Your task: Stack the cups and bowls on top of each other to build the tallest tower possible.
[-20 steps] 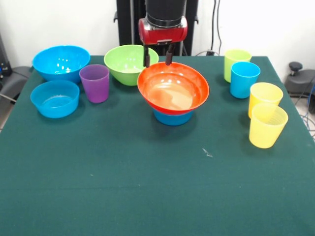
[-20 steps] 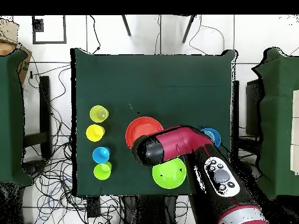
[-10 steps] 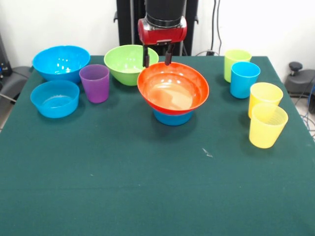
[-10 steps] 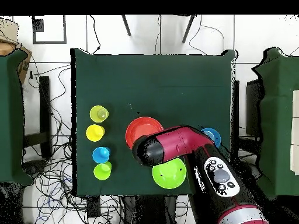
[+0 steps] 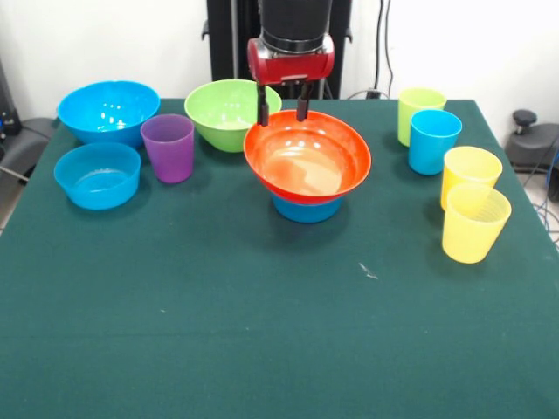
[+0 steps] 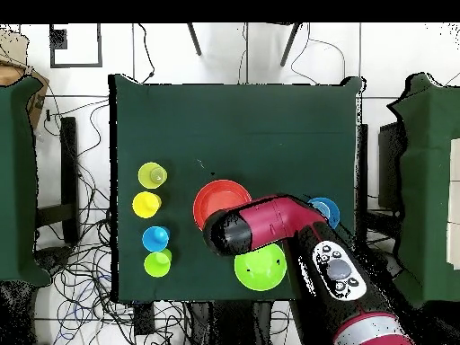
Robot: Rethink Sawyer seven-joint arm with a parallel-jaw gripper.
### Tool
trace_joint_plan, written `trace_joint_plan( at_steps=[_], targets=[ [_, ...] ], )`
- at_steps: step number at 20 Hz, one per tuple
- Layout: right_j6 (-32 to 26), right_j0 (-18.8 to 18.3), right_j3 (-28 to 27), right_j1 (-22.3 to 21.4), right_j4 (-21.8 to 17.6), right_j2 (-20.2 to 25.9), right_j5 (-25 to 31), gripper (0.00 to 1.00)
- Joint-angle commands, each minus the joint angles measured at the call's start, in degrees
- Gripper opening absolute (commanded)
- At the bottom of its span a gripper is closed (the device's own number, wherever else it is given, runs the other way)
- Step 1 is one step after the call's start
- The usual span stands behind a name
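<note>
No text, label, brand, number or sign can be read in either view. The cups, the bowls and the green table cloth carry no print, and the small marks on the arm's grey panel are too small to read.

orange bowl (image 5: 307, 161) on sm. blue bowl (image 5: 305, 209), end effector (image 5: 281, 106) above (fingers apart)

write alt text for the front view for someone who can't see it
An open gripper hangs over the far rim of an orange bowl sitting on a small blue bowl mid-table. To the picture's left stand a purple cup, a green bowl and two blue bowls; four cups stand to the right.
</note>
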Motion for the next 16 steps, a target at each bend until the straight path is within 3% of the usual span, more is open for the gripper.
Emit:
trace_joint_plan(
  at_steps=[1, 16],
  targets=[
    [2.3, 2.6, 2.3, 5.0, -5.6, -1.8, -6.2, 1.00],
    [1.6, 4.0, 2.2, 5.5, -5.0, -3.9, -8.1, 1.00]
  ],
)
